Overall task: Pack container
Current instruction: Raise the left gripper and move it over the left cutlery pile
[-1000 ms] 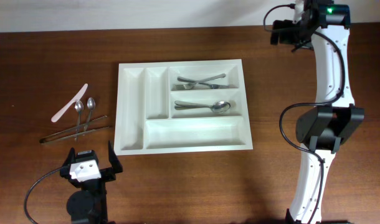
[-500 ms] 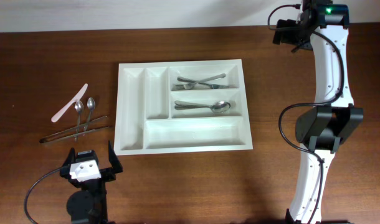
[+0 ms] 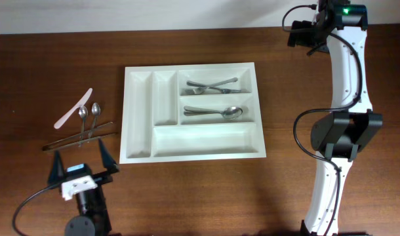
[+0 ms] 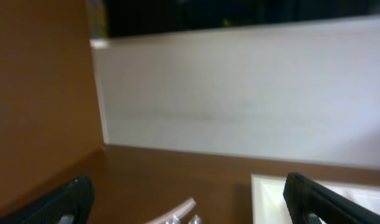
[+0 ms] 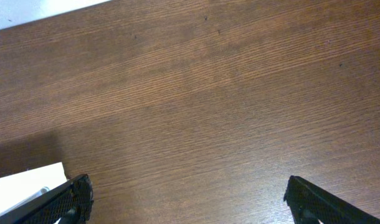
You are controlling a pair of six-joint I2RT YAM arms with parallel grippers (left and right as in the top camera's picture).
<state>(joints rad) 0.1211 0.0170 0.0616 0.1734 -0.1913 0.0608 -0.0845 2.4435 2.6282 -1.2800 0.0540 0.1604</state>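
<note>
Now left hand [image 3: 80,156], wide, empty, has swung toward loose cutlery [image 3: 87,121]; pickup likely next. Container [image 3: 206,141] part-filled. Right hand [image 5: 187,198] wide, idle.

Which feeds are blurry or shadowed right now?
Overhead: sharp, evenly lit, container clearly readable. Left wrist: soft and blurred, mostly pale wall. Right wrist: crisp grain on the table, darker shadow at lower left.

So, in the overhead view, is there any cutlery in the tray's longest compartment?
No, that compartment of the tray shows only its bare white floor.
</note>
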